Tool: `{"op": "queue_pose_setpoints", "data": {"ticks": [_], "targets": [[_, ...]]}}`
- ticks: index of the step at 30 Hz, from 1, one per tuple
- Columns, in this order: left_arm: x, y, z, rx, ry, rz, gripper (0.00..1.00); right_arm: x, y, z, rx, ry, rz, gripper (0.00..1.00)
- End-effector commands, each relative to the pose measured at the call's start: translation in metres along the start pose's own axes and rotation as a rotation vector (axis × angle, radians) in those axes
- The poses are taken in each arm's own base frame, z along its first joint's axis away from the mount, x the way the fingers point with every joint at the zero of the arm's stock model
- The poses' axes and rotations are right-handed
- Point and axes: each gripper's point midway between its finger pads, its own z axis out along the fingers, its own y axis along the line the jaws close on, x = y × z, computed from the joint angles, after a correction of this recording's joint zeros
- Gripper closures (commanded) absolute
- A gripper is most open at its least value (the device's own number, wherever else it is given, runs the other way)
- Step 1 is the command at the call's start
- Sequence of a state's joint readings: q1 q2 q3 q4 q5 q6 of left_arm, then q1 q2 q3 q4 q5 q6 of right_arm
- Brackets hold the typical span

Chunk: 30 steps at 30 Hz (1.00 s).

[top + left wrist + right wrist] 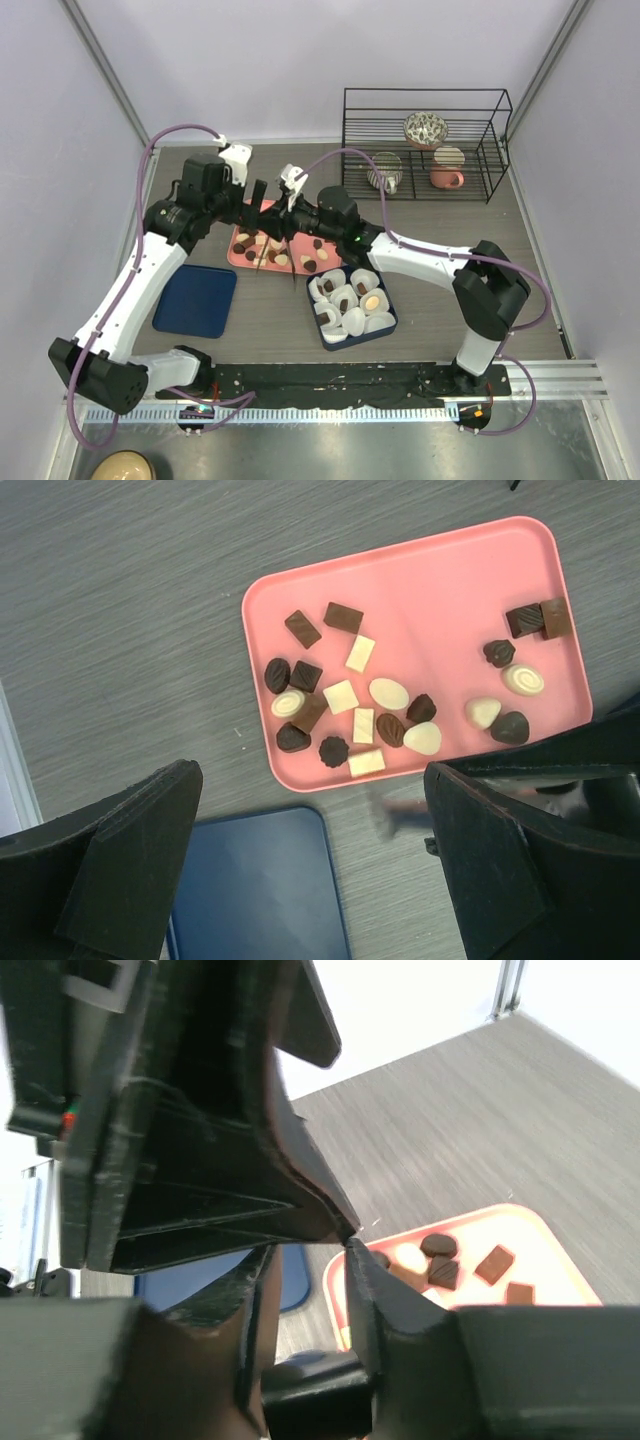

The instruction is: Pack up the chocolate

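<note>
Left gripper [310, 780] gapes wide over the pink tray [450, 580] of scattered chocolate [340, 695], right gripper [308, 1250] barely parted, holding the tongs, a few pieces sitting in the blue box's [392, 316] paper cups [352, 320].

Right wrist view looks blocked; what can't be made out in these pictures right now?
Right wrist: the left claw blocks much of the view; whether the tongs pinch any chocolate is hidden, as is most of the pink tray.
Left wrist: a blurred streak beside the tray is unidentifiable; the bottom edge cuts off the blue tray.
Top external: the right arm covers part of the tray.
</note>
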<state>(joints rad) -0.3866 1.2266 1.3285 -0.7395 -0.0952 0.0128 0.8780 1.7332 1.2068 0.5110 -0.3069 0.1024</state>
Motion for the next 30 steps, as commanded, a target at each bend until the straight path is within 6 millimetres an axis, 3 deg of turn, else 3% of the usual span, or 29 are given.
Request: {"op": "queue_pose_setpoints", "data": {"ticks": [1, 4, 10, 13, 16, 19, 20, 21, 25, 28, 30], "targets": [[0.007, -0.009, -0.008, 0.037, 0.002, 0.018, 0.0, -0.048, -0.005, 0.01, 0.039, -0.12, -0.001, 0.72], [0.009, -0.005, -0.011, 0.021, 0.007, 0.032, 0.0, -0.046, -0.005, 0.007, 0.048, -0.099, 0.002, 0.84], [0.03, 0.002, -0.012, -0.015, 0.045, 0.058, 0.0, -0.029, -0.005, -0.006, 0.067, -0.05, 0.008, 0.91], [0.035, 0.003, -0.02, -0.016, 0.048, 0.071, 0.0, -0.037, 0.003, -0.013, 0.039, -0.059, -0.001, 0.95], [0.019, 0.0, -0.049, 0.056, -0.012, 0.079, 0.0, -0.07, 0.02, -0.029, -0.02, -0.112, -0.054, 0.99], [0.004, -0.024, -0.075, 0.24, -0.054, 0.121, 0.0, -0.109, 0.035, -0.055, -0.1, -0.163, -0.071, 0.99], [0.005, -0.033, -0.079, 0.298, -0.053, 0.139, 0.0, -0.119, 0.041, -0.064, -0.136, -0.174, -0.072, 0.99], [0.006, -0.056, -0.088, 0.44, -0.057, 0.154, 0.0, -0.143, 0.044, -0.08, -0.139, -0.22, -0.082, 0.99], [0.027, -0.099, -0.11, 0.752, -0.021, 0.218, 0.0, -0.187, 0.064, -0.12, -0.182, -0.318, -0.094, 0.99], [0.028, -0.124, -0.139, 0.983, -0.03, 0.243, 0.0, -0.21, 0.082, -0.145, -0.224, -0.376, -0.093, 0.99], [0.025, -0.129, -0.157, 1.06, -0.052, 0.288, 0.01, -0.219, 0.093, -0.156, -0.265, -0.407, -0.093, 0.99]]}}
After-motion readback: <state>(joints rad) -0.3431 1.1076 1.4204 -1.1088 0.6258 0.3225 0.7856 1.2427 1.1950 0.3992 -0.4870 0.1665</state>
